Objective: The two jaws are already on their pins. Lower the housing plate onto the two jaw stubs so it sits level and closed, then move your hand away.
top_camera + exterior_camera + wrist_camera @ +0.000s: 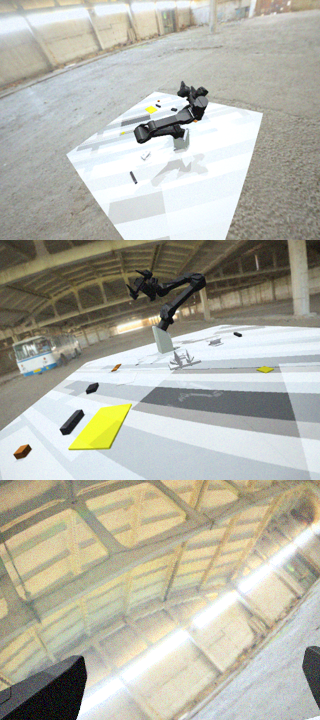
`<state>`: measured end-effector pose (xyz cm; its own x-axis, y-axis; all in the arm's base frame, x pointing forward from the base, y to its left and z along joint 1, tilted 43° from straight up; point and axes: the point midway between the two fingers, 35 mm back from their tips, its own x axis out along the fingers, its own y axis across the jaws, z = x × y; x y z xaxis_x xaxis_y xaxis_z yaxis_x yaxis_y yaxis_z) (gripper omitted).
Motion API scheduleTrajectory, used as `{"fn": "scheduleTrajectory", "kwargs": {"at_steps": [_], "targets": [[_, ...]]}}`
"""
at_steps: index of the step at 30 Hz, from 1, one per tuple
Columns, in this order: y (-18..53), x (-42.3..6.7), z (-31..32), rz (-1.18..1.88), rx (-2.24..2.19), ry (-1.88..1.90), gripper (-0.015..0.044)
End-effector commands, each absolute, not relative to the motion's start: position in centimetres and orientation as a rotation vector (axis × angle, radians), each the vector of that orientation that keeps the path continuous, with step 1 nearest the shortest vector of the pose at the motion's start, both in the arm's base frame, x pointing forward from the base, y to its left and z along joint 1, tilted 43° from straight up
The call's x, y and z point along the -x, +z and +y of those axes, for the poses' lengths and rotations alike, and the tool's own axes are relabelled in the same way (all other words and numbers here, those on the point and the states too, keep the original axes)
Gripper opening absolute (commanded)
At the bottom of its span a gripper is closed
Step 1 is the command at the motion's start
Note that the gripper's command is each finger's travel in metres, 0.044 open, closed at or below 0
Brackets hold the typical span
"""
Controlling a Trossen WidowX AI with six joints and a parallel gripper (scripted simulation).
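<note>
White table point(206, 180) point(232, 446) bearing yellow squares point(151, 109) point(103, 428).

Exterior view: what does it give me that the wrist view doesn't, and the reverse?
Only the exterior: the bus, the pale jaw-like assembly, the large yellow sheet, the long black block and the arm's links.

Only the wrist: a close look through the gap between the fingers, toward the roof and wall.

Both: the gripper, open and holding nothing, and parts of the hall's roof structure.
</note>
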<state>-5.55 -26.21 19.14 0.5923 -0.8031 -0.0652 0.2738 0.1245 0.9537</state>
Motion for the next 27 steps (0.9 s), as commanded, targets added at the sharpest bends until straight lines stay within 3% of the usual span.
{"fn": "scheduleTrajectory", "kwargs": {"at_steps": [1,27], "targets": [[19.1,4.7,-26.6,-0.531,-1.234,-0.826,0.044],[18.8,-5.7,-28.0,-0.262,-1.315,-0.669,0.044]]}}
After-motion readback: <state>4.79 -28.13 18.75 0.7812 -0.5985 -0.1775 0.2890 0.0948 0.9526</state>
